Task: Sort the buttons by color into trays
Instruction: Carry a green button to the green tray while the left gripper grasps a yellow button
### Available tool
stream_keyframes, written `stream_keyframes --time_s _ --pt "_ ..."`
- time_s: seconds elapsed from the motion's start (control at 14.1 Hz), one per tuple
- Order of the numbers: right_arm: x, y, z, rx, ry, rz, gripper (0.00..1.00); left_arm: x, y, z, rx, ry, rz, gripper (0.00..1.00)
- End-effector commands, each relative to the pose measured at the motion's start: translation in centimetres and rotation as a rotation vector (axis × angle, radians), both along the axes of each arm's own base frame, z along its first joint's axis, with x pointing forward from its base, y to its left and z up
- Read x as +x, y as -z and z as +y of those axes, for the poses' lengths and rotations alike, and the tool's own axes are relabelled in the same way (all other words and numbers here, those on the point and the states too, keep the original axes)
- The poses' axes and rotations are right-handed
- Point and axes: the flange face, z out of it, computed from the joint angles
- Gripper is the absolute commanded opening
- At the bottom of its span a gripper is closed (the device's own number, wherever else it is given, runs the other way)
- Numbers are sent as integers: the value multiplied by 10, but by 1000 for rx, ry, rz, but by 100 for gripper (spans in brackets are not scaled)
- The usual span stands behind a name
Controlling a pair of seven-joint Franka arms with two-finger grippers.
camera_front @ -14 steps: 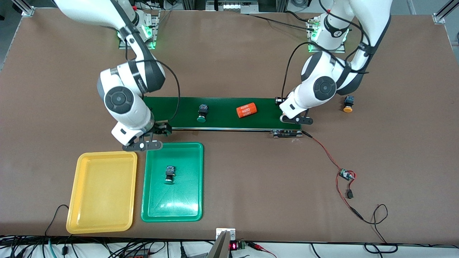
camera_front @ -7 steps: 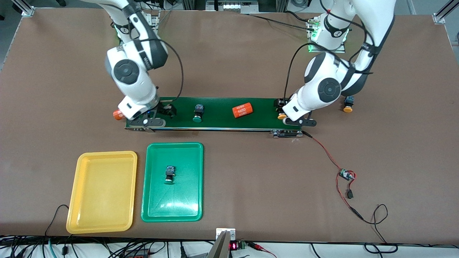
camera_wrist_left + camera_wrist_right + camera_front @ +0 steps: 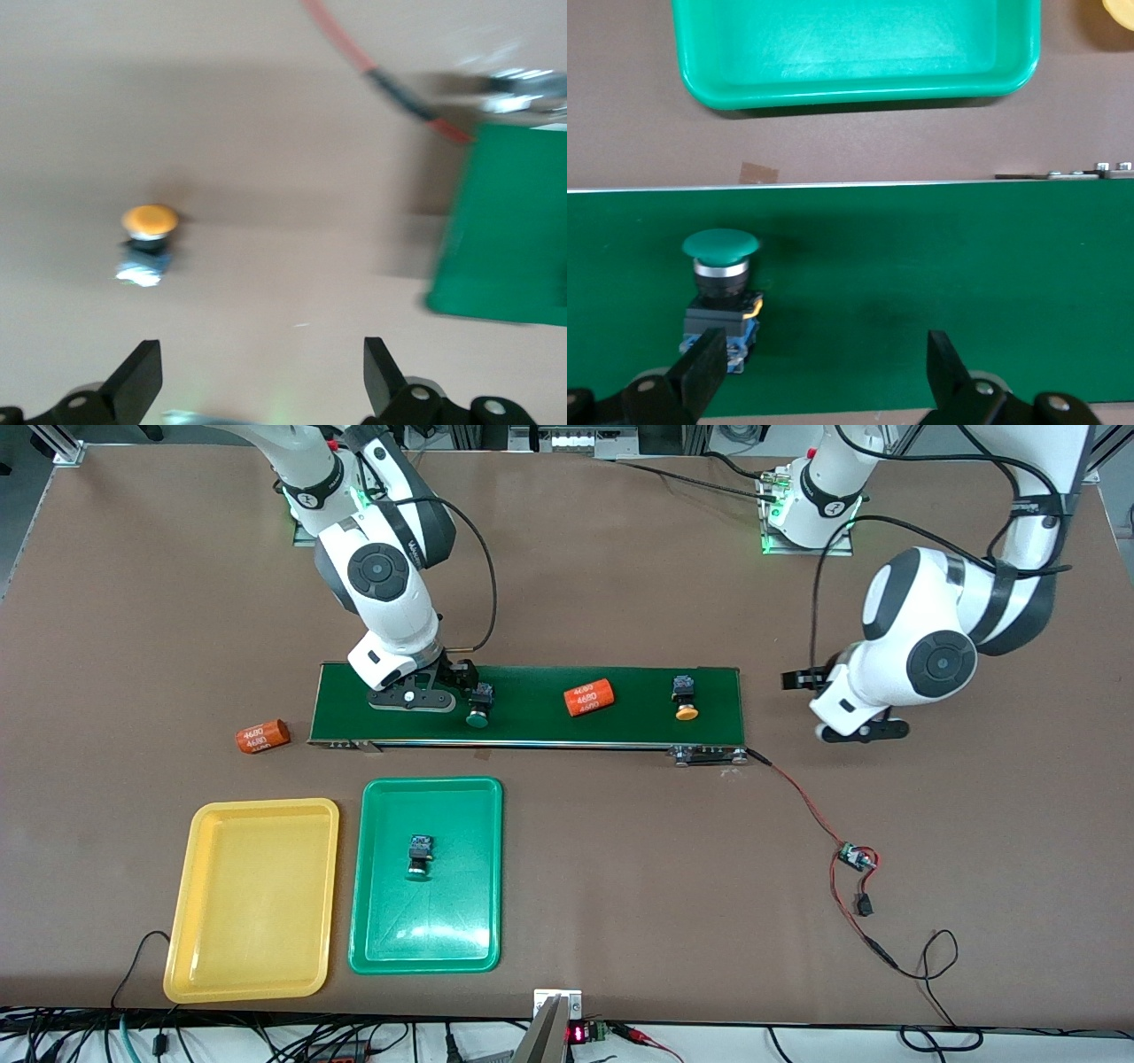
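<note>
On the dark green belt [image 3: 532,717] lie a green button [image 3: 479,708] and a yellow button [image 3: 684,700]. My right gripper [image 3: 456,686] hangs open low over the belt, the green button [image 3: 719,283] just beside one of its fingertips [image 3: 704,367], outside the gap. My left gripper [image 3: 802,682] is open and empty over bare table off the belt's end at the left arm's side. A second yellow button [image 3: 149,226] lies on the table there; the front view hides it. Another green button [image 3: 419,856] lies in the green tray [image 3: 381,948]. The yellow tray [image 3: 252,974] holds nothing.
One orange cylinder [image 3: 589,697] lies on the belt between the two buttons; another [image 3: 262,737] lies on the table off the belt's end at the right arm's side. A red wire [image 3: 802,802] runs from the belt's motor to a small board [image 3: 855,857].
My left gripper opened, left the yellow button on the belt and drew away off the belt's end. My right gripper swung from the green tray to the belt. An orange cylinder rolled off the belt.
</note>
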Motion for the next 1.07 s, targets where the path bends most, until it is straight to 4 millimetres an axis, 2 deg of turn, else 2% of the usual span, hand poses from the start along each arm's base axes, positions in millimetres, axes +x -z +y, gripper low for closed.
stream_keyframes --time_s 0.0,0.28,0.5,0.85,1.0 --pt "-2 1 6 12 7 -18 100 -20 25 25 55 133 83 100" --pt "-1 23 11 24 65 -23 100 -47 74 91 -39 227 123 100" --pt "0 37 13 27 73 -21 100 -64 105 116 -87 269 50 100" --pt "2 49 12 36 78 -24 100 -106 148 141 -117 286 -112 99" --pt "2 55 13 41 75 -28 78 -112 153 139 -120 291 -133 94"
